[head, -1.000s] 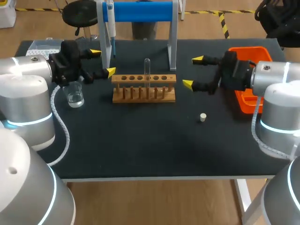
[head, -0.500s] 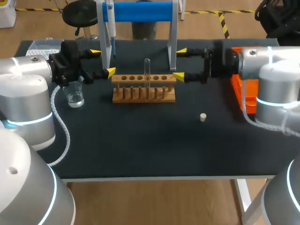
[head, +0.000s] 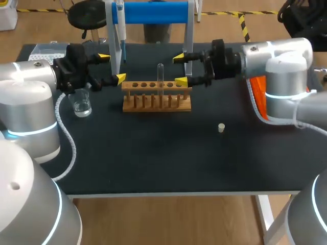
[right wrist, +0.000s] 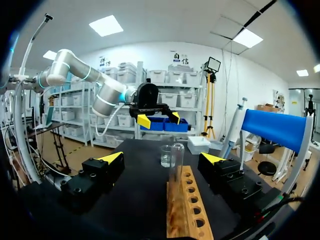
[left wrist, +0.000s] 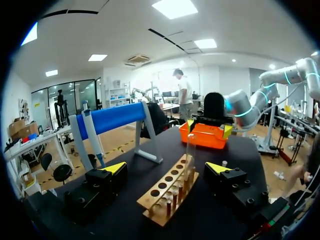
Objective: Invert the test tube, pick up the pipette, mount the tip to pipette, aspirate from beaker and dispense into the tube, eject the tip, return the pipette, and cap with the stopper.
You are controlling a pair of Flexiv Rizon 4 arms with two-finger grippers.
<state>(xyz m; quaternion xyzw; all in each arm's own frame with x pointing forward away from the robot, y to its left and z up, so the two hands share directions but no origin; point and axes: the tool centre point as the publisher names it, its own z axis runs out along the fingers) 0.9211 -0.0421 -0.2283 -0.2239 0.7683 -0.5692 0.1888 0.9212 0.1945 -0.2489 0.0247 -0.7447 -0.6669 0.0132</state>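
Observation:
A clear test tube (head: pixel 160 76) stands upright in the wooden rack (head: pixel 157 97), rounded end up. My left gripper (head: pixel 112 67) hangs open just off the rack's left end, above the beaker (head: pixel 82 104). My right gripper (head: pixel 180 69) is open at the rack's right end, level with the tube. In the right wrist view the tube (right wrist: pixel 175 161) rises ahead between my open fingers, with the beaker (right wrist: pixel 166 156) beyond it. The left wrist view has the tube (left wrist: pixel 190 150) and the rack (left wrist: pixel 170 195) ahead of my open gripper (left wrist: pixel 166 168). The pipette (head: pixel 121 25) hangs on the blue stand (head: pixel 156 13). A white stopper (head: pixel 221 127) lies on the mat.
An orange tray (head: pixel 259 104) sits at the right, partly hidden behind my right arm. A tip box (head: pixel 48 49) stands at the back left corner. The stand's right leg (head: pixel 188 51) is close behind my right gripper.
My right arm has swung left from over the orange tray to the rack's right end, its gripper still open. The left arm has kept still.

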